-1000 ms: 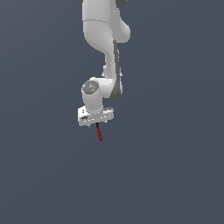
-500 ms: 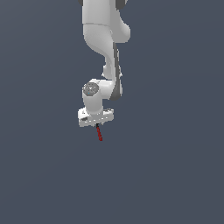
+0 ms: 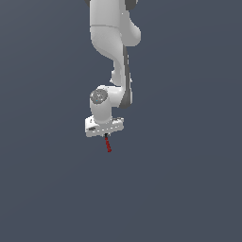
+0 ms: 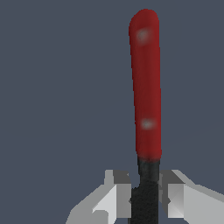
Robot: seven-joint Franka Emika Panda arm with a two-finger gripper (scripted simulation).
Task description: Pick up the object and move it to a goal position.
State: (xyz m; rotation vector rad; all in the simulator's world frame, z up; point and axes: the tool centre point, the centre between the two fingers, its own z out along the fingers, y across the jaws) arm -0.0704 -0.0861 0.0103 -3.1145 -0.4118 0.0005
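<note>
hanging below the white arm (image 3: 113, 47) in the exterior view, our gripper (image 3: 106, 135) points down over a plain dark blue-grey backdrop (image 3: 189, 179), and out of its underside sticks the stick (image 3: 108, 143), thin and short, slanting a little toward the exterior view's right as it runs down. we see the stick's upper end tucked into the gripper and its red length free below, touching nothing else that we can make out. in the wrist view the gripper (image 4: 145, 192) shows its two pale fingers (image 4: 114, 197) standing just to either side of the stick (image 4: 146, 92), and the black end sits right between them, the finger faces pressed close against it with no gap that we can see, so we read the jaws as clamped on the black end. from that black part the red body runs straight away from the fingers to a rounded tip, with two small pale highlights along it. the stick is far slimmer than the gripper's body in both views. behind it in the wrist view we see only the same flat grey-blue field.
</note>
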